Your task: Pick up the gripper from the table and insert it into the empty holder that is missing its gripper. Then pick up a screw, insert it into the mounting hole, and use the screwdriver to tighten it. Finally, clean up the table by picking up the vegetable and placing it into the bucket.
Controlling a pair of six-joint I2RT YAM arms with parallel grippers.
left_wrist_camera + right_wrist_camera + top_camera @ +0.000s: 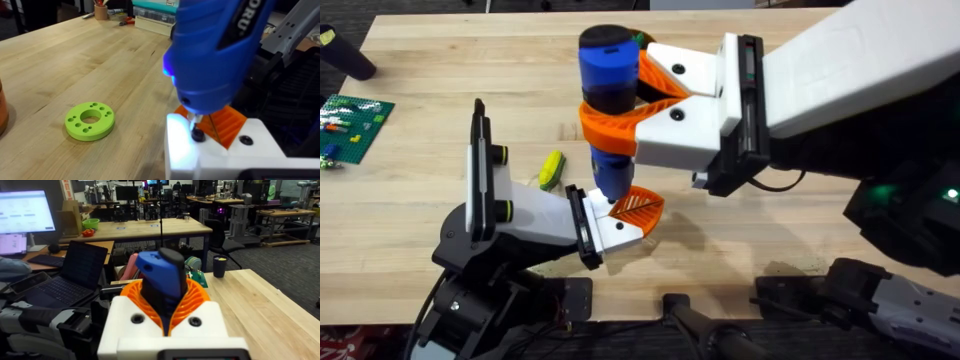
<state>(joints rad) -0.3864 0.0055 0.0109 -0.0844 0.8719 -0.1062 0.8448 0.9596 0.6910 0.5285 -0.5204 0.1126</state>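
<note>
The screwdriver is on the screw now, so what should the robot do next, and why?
Probably keep the screwdriver pressed straight down and turning. Its tip sits on the dark screw in the white holder, and the screw head looks still raised, with the right gripper holding the tool.

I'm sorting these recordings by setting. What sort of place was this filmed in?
Most likely a robotics lab or workshop. Behind the screwdriver held in the right gripper stand rows of wooden workbenches, a lit computer monitor and an open laptop.
</note>
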